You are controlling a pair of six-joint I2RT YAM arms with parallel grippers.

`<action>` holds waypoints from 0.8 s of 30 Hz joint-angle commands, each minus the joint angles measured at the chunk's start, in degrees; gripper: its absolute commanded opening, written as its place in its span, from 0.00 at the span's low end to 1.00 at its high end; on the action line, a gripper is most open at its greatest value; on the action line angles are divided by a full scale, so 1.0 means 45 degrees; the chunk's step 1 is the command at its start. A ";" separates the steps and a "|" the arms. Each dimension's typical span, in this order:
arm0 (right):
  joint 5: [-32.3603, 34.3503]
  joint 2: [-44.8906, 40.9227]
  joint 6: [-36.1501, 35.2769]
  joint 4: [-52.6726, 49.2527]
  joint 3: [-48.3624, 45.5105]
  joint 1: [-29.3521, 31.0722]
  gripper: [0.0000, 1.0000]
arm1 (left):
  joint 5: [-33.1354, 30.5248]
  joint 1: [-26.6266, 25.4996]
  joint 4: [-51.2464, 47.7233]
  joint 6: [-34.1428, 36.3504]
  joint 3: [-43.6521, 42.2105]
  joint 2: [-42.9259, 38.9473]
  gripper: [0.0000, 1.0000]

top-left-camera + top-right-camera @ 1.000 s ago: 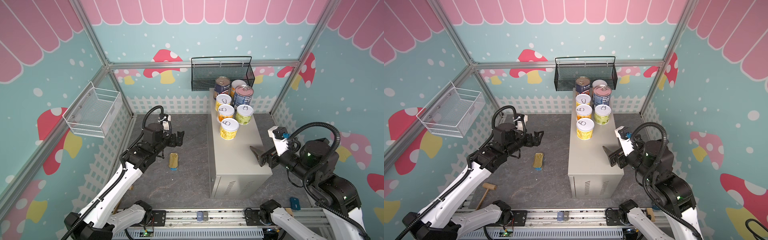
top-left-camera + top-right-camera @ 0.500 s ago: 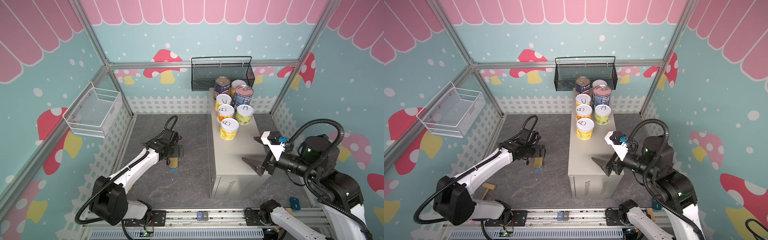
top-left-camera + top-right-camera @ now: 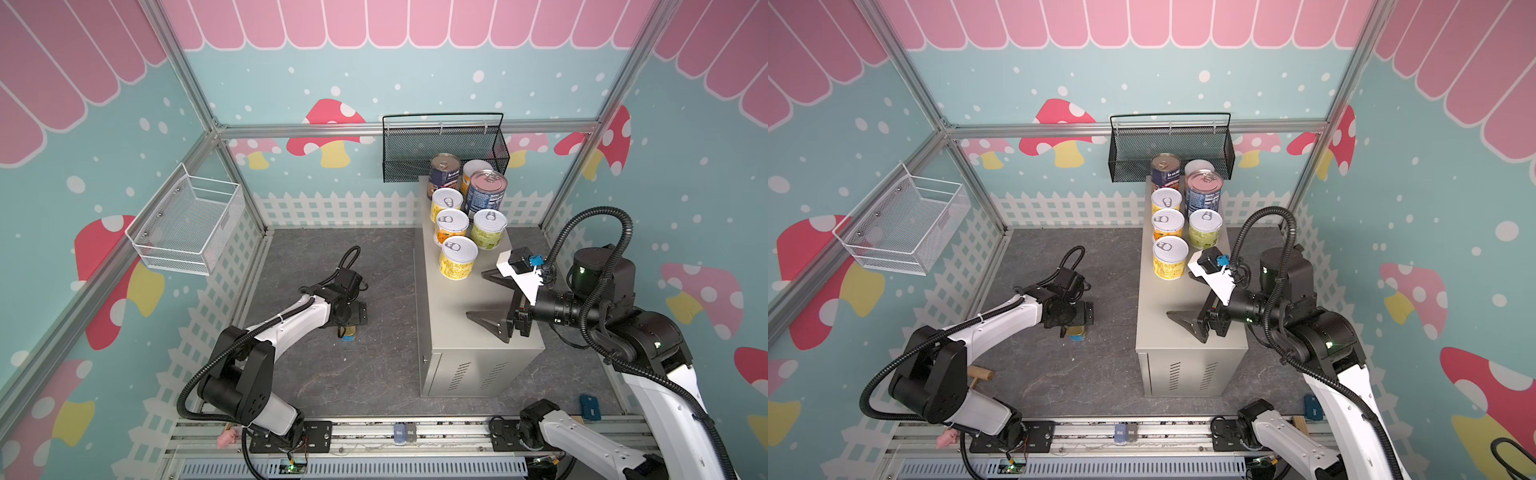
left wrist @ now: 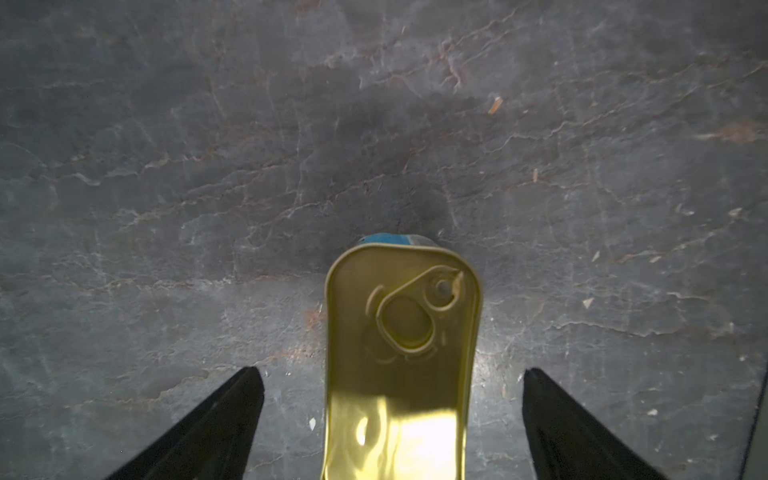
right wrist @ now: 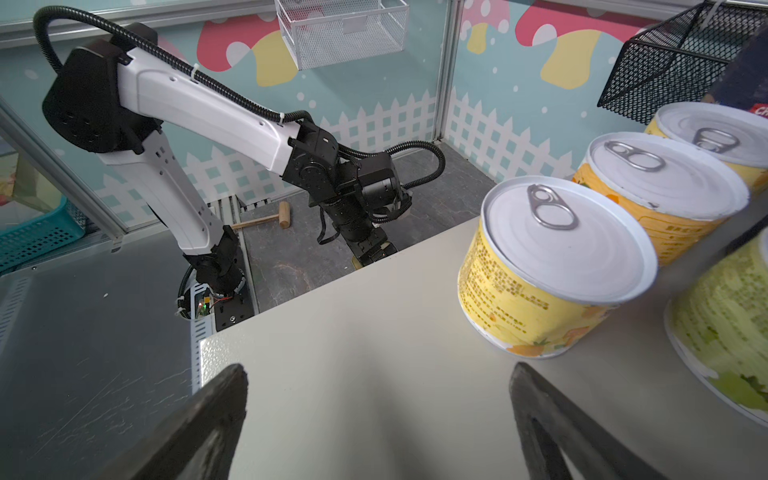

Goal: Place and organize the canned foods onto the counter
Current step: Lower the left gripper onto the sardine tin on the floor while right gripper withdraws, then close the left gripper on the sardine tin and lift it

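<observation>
Lengthwise between left end effector (image 4: pixel 388 370) fingers, gold tin (image 4: pixel 401 361), pull-tab end outward.

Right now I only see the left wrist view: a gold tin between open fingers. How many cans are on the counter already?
Observer: Seven cans stand on the counter, bunched at its far end.
Operator: Where is the right gripper?
Observer: The right gripper hovers open over the counter's near end, holding nothing.
Operator: Anything else lying near the tin?
Observer: A mallet lies near the base of the left arm, apart from the tin.
</observation>
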 commanded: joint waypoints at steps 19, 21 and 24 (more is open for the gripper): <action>0.4865 0.2873 0.0728 0.0549 0.1442 0.6407 0.99 | 0.0340 0.0052 0.0802 -0.0172 -0.0629 0.0328 0.77; 0.5188 0.3092 0.0774 0.0496 0.1638 0.6797 1.00 | 0.0386 0.0064 0.0859 -0.0172 -0.0651 0.0350 0.76; 0.5666 0.3198 0.0865 0.0550 0.1767 0.7314 1.00 | 0.0377 0.0052 0.0931 -0.0133 -0.0665 0.0362 0.68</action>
